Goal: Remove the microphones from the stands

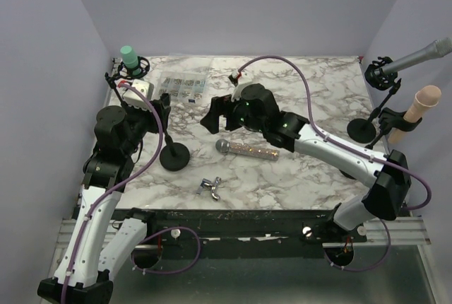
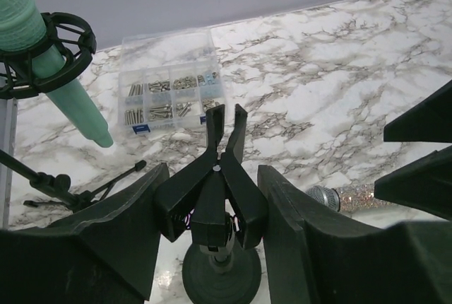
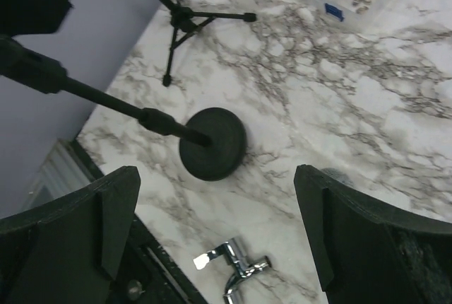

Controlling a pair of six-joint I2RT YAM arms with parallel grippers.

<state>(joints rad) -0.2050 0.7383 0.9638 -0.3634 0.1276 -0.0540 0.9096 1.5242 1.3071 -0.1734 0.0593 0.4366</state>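
Observation:
The microphone [image 1: 251,150], with a glittery handle and a silver mesh head, lies flat on the marble table [image 1: 311,78], apart from the stand. It also shows at the right of the left wrist view [image 2: 346,196]. The black stand has a round base [image 1: 174,157] [image 2: 220,279] [image 3: 212,143] and an empty clip [image 2: 212,198] at its top. My left gripper [image 1: 157,112] [image 2: 213,168] is closed on that clip from both sides. My right gripper [image 1: 220,114] [image 3: 215,177] is open and empty above the table, just behind the microphone's head.
A green microphone [image 1: 131,60] [image 2: 42,71] on a tripod stands at the back left, beside a clear parts box [image 1: 182,86] [image 2: 171,85]. A chrome fitting [image 1: 211,187] [image 3: 236,265] lies near the front edge. A grey microphone [image 1: 413,60] and a beige one [image 1: 420,106] stand on stands at the right.

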